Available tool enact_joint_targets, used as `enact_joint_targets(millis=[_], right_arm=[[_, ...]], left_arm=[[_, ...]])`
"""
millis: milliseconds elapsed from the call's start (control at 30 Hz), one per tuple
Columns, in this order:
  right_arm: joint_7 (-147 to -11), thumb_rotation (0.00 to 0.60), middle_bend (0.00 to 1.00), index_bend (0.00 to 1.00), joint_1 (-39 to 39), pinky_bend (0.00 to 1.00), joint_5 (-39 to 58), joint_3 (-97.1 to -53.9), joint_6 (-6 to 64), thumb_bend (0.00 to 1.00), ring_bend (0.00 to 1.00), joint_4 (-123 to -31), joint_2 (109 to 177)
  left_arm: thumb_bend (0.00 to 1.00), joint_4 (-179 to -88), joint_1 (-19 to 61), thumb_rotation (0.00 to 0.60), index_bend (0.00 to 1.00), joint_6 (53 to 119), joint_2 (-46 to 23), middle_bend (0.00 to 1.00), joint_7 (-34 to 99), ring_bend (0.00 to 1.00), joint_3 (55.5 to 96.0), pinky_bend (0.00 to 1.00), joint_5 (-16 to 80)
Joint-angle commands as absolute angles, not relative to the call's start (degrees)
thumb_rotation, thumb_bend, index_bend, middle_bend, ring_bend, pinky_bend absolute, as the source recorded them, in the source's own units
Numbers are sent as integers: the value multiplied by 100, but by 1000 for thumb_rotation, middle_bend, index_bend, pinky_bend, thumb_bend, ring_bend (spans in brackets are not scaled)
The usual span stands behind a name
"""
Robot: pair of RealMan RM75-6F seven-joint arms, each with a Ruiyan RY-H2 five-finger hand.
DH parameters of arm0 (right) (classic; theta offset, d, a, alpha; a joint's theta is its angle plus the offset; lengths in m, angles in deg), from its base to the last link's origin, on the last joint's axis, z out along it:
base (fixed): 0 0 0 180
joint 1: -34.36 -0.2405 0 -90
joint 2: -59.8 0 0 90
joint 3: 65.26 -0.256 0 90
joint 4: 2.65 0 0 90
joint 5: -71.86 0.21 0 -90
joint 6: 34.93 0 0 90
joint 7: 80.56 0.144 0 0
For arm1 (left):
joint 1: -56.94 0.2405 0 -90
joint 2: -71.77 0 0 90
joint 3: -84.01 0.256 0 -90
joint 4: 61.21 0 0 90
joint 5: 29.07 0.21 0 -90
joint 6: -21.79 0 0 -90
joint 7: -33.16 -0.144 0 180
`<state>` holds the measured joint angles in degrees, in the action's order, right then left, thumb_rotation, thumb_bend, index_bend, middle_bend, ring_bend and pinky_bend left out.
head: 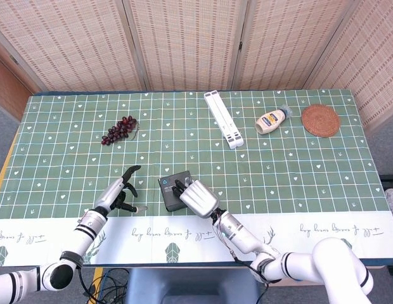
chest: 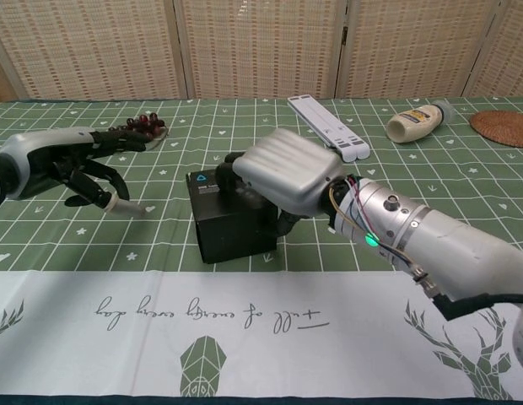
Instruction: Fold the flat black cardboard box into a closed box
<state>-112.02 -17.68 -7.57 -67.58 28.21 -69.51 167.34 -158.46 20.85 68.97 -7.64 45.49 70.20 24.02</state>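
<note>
The black cardboard box [head: 169,192] [chest: 232,229] stands folded up as a small cube near the table's front edge, with a small blue mark on its top. My right hand [head: 198,197] [chest: 287,170] lies over the box's top and right side, fingers curled down onto it, gripping it. My left hand [head: 120,194] [chest: 80,164] hovers to the left of the box, apart from it, fingers spread and empty.
A bunch of dark grapes [head: 119,130] [chest: 139,126] lies at the left rear. A white folding stand [head: 223,119] [chest: 327,126], a sauce bottle [head: 272,120] [chest: 420,121] and a round woven coaster [head: 321,120] [chest: 506,126] sit at the back right.
</note>
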Motion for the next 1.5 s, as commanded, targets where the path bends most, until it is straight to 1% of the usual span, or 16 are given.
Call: enact_joint_targets(millis=[33,233,267,300,367,400,467,533,633,733,867,1000,1033,1167,1267,1500], right_arm=[[-11145,600,492,500,-1720,1000,-832,-6762,2812,305,763,-6907,16734],[-11053,600,480,497,-1649,1000,-967,-6844,2830,305,762,-6956,16684],[-11063,600,465,477,-1625,1000,-997,-6863,2866,308,758,-7026,16631],[-11097,600,437,432,-1604,1000,-1020,-6872,2895,316,740,-7093,16573],[-11179,600,345,287,-1532,992,-989,-6921,2930,341,652,-7358,16375],[-11184,600,308,237,-1491,979,-971,-6948,2962,347,609,-7486,16274],[-11170,600,243,134,-1375,913,-912,-6981,3029,352,510,-7748,16039],[-11116,600,224,101,-1213,857,-853,-7000,3140,353,466,-8065,15730],[-11029,600,221,100,-949,797,-730,-6980,3261,354,432,-8582,15198],[-10927,600,221,100,-637,748,-628,-6900,3422,355,406,-9148,14570],[-10686,600,228,100,-149,709,-634,-6718,3775,357,396,-9724,13726],[-10227,600,251,100,350,707,-797,-6498,4189,361,395,-9895,13137],[-10095,600,258,102,471,707,-840,-6451,4296,363,395,-9899,13034],[-9529,600,284,116,1011,707,-1020,-6251,4762,365,395,-9860,12666],[-9025,600,300,119,1329,705,-1220,-6038,4918,365,400,-9736,12427],[-8455,600,304,157,2085,708,-1346,-5847,5466,367,407,-9373,12346]], left_arm=[[90,-15851,2080,600,0,6893,-769,0,4548,461,7020,867,2400],[89,-15863,2074,600,0,6921,-751,0,4512,461,7021,867,2413],[90,-15859,2077,600,0,6966,-753,0,4484,461,7022,867,2459],[90,-15858,2087,600,0,7024,-760,0,4455,461,7028,866,2527],[90,-15864,2132,600,0,7241,-787,0,4375,444,7054,851,2787],[90,-15865,2158,600,0,7353,-797,0,4332,421,7070,836,2921],[90,-15843,2217,600,0,7602,-815,0,4230,372,7111,809,3204],[90,-15788,2296,600,0,7911,-846,0,4107,355,7168,787,3519],[90,-15752,2418,600,0,8269,-837,0,3961,350,7239,758,3823],[90,-15718,2545,600,0,8609,-744,0,3640,333,7337,688,4055],[90,-15637,2753,600,0,9134,-605,0,2949,247,7491,557,4308],[90,-15630,3002,600,2,9602,-452,0,2414,172,7616,463,4453],[90,-15639,3063,600,7,9696,-412,0,2333,163,7645,442,4485],[90,-15782,3389,600,25,10081,-175,0,2085,144,7825,410,4621],[90,-15911,3649,600,27,10369,1,0,1909,137,7989,398,4757],[90,-16117,4280,600,27,10985,266,0,1776,134,8344,387,5016]])
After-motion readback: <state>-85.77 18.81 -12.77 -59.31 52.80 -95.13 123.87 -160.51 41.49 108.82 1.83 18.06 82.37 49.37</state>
